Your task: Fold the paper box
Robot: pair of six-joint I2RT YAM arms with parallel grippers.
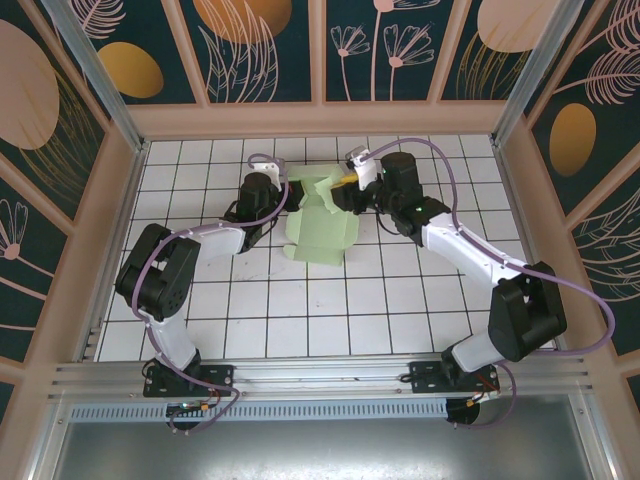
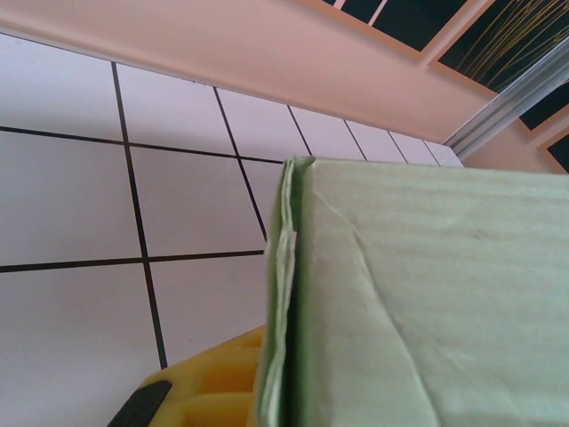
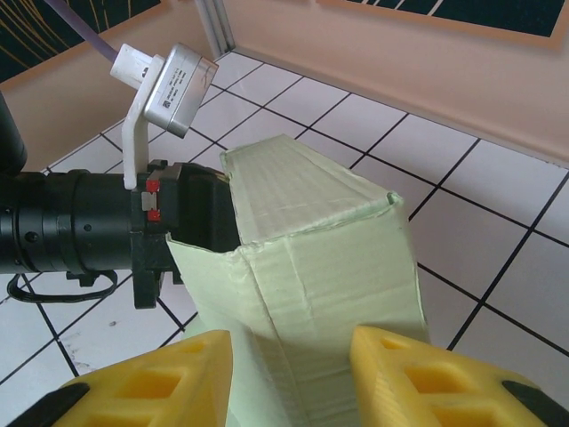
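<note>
Top external view, box: the pale mint-green thin card paper box (image 1: 320, 225) stands partly folded on the far middle of the white tiled surface (image 1: 300, 310), with some flaps open toward the front.
Box position: it is between the two arms, the left pincer (image 1: 288, 205) at its left side and the right pincer (image 1: 342, 183) at its far right corner.
Left wrist view: the paper box (image 2: 427, 294) is very close to the lens. A double edge of card runs downward just beside one yellow finger (image 2: 222, 382).
Left pincer state: clenched on a thin wall of the paper box.
Right wrist view: the paper box (image 3: 311, 249) shows an upright corner crease and a raised wall. The black end of the left arm with its small silver camera (image 3: 173, 84) is against the box's other side.
Right pincer state: the right pincer (image 3: 293, 374) has its yellow fingers (image 3: 169, 382) apart, one at each side of the corner crease. Whether they press the card or have let it go, I cannot tell.
</note>
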